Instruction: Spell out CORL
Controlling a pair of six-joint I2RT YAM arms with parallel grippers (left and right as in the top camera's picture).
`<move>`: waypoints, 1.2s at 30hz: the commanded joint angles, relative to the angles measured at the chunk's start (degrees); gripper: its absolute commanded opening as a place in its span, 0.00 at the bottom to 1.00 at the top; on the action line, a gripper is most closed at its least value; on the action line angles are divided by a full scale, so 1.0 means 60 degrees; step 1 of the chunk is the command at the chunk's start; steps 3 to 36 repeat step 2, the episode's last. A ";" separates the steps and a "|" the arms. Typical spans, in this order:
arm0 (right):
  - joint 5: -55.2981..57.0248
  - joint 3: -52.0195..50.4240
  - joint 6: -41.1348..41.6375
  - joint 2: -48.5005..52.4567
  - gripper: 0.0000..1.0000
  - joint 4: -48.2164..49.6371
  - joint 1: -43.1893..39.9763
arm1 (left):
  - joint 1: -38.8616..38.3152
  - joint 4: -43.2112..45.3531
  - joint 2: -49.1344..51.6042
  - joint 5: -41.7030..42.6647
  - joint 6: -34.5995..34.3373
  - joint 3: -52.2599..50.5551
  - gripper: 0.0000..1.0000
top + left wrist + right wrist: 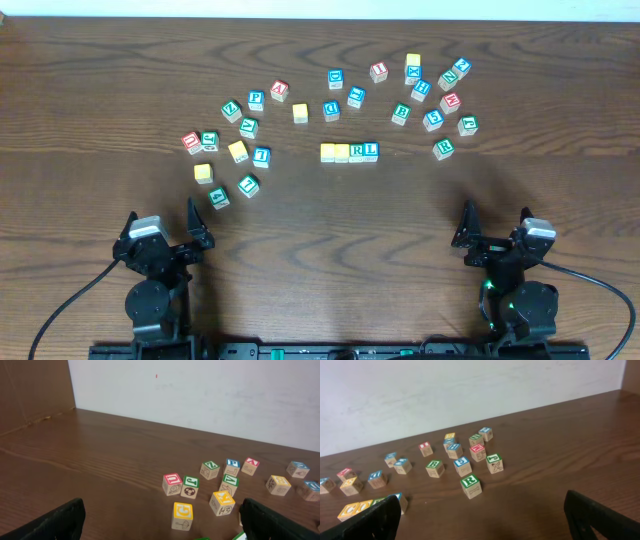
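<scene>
four corl cubes [350,152] sit touching in one straight row.

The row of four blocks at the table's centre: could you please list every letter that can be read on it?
"R": green-lettered block, third in the row.
"L": blue-lettered block, at the row's end.
Outer yellow block and inner yellow block: letters too faint to read overhead; the right wrist view suggests "C" and "O", blurred.
</scene>
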 commanded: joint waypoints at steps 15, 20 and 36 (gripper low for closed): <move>-0.0029 -0.0044 -0.0058 -0.0058 0.99 0.0022 0.0073 | 0.0051 -0.0415 0.0011 -0.0058 0.0124 -0.0164 0.98; -0.0029 -0.0044 -0.0058 -0.0058 0.99 0.0022 0.0073 | 0.0051 -0.0415 0.0011 -0.0058 0.0124 -0.0164 0.98; -0.0029 -0.0044 -0.0058 -0.0058 0.99 0.0022 0.0073 | 0.0051 -0.0415 0.0011 -0.0058 0.0124 -0.0164 0.98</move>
